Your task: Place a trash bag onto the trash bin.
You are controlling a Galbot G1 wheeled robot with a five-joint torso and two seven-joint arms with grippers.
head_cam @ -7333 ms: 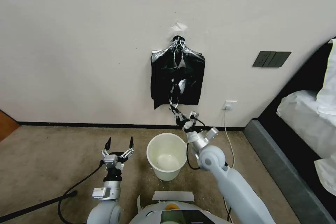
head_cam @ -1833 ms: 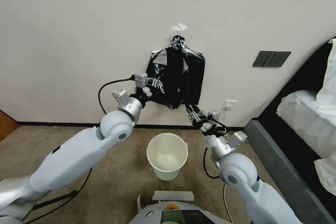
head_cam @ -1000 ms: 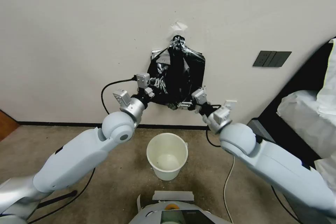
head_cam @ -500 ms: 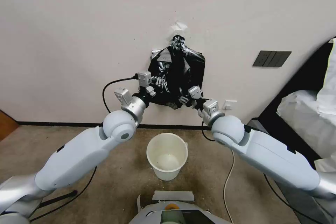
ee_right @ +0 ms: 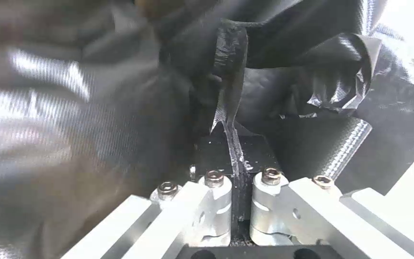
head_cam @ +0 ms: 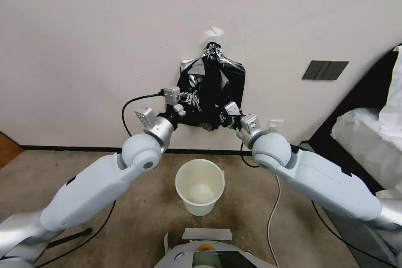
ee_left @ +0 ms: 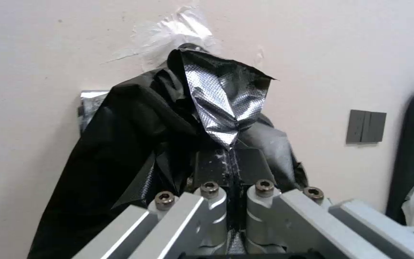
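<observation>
Nearest, the trash bin (head_cam: 199, 185) stands upright on the carpet floor (head_cam: 50, 176), mouth open, between the two arms. Farther back, both arms reach up to the wall (head_cam: 104, 29), where the trash bag (head_cam: 211, 92) hangs rumpled from its gathered top. The left hand (head_cam: 189, 101) is clenched on the bag's left side, and the right hand (head_cam: 220, 116) pinches a fold at its lower right.

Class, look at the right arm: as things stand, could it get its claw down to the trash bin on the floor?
Probably not freely. The right claw is shut on the trash bag hanging on the wall, as is the left claw. The way down to the trash bin looks open.
</observation>
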